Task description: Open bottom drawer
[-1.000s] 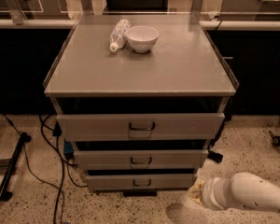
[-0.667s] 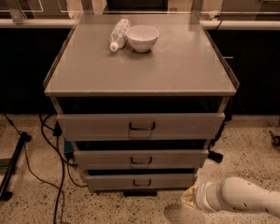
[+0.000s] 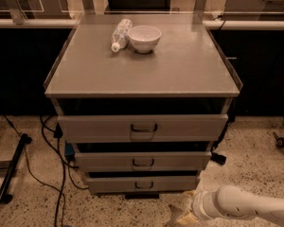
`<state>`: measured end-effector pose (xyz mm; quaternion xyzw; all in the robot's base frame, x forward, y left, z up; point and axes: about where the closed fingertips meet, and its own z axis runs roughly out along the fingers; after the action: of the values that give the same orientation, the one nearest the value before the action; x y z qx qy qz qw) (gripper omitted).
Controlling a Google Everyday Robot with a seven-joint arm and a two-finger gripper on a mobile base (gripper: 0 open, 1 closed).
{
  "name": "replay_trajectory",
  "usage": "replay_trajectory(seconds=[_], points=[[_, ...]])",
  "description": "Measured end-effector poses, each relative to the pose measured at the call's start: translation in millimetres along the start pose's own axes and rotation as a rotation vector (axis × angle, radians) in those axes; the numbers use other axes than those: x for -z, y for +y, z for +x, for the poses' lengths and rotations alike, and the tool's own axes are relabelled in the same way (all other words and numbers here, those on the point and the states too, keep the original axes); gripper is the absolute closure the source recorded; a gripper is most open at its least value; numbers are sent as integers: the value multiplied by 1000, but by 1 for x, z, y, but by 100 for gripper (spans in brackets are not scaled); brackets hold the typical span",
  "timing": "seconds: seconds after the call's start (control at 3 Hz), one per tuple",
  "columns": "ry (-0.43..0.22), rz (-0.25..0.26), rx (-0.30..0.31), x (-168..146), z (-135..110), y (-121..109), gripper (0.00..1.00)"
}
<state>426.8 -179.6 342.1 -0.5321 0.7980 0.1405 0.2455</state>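
The grey cabinet [image 3: 142, 74] has three drawer fronts. The bottom drawer [image 3: 109, 184] is the narrowest grey front, near the floor, with a small dark loop handle [image 3: 144, 186] at its centre; it looks closed. My white arm [image 3: 246, 206] comes in from the lower right, low over the floor. My gripper [image 3: 183, 217] is at the bottom edge of the view, in front of and to the right of the bottom drawer's handle and apart from it. It is partly cut off by the frame edge.
The top drawer [image 3: 142, 127] and the middle drawer [image 3: 143, 161] sit above. A white bowl [image 3: 144, 38] and a lying plastic bottle [image 3: 121, 34] rest on the cabinet top. Black cables [image 3: 52, 160] and a dark stand leg [image 3: 12, 174] lie on the speckled floor at left.
My arm and gripper have moved down, closer to the floor. The drawers and the things on top have not moved.
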Motion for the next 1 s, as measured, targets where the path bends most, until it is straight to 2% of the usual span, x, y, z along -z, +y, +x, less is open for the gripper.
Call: replay_trajectory(seconds=[0.67, 1.0], points=[[0, 1, 1, 1, 0, -1, 0], [-13, -10, 8, -17, 9, -5, 0]])
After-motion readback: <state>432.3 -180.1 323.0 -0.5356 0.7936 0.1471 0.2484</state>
